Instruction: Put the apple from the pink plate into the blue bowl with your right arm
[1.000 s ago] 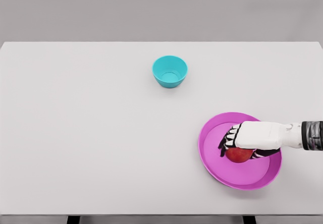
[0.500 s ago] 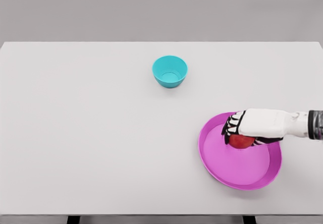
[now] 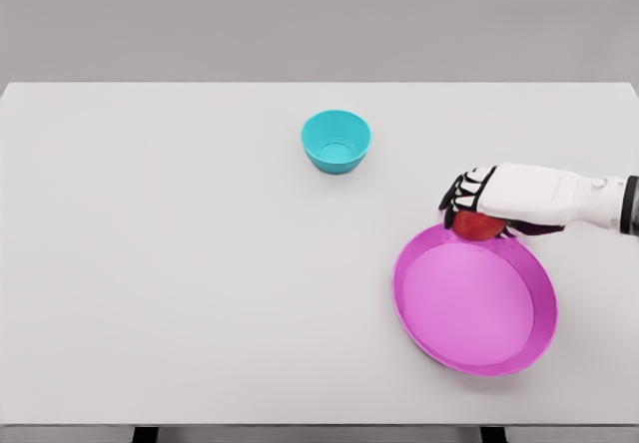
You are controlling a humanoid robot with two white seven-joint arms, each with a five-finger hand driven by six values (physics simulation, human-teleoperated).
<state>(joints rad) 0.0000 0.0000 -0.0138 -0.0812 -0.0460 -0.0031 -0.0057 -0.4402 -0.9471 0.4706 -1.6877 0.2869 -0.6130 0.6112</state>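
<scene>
The right robot hand (image 3: 483, 204) curls over the red apple (image 3: 477, 226), hiding its top, at the pink plate's (image 3: 474, 353) far rim.

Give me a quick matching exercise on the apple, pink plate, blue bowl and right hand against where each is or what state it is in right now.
Things:
1. apple
2. pink plate
3. blue bowl
4. right hand

Places or states:
A. stands empty near the table's far middle
B. curled around the fruit, over the plate's far rim
C. lies empty on the table's near right
D. held under the palm, lifted from the dish

Pairs: 1-D, 2-C, 3-A, 4-B
</scene>
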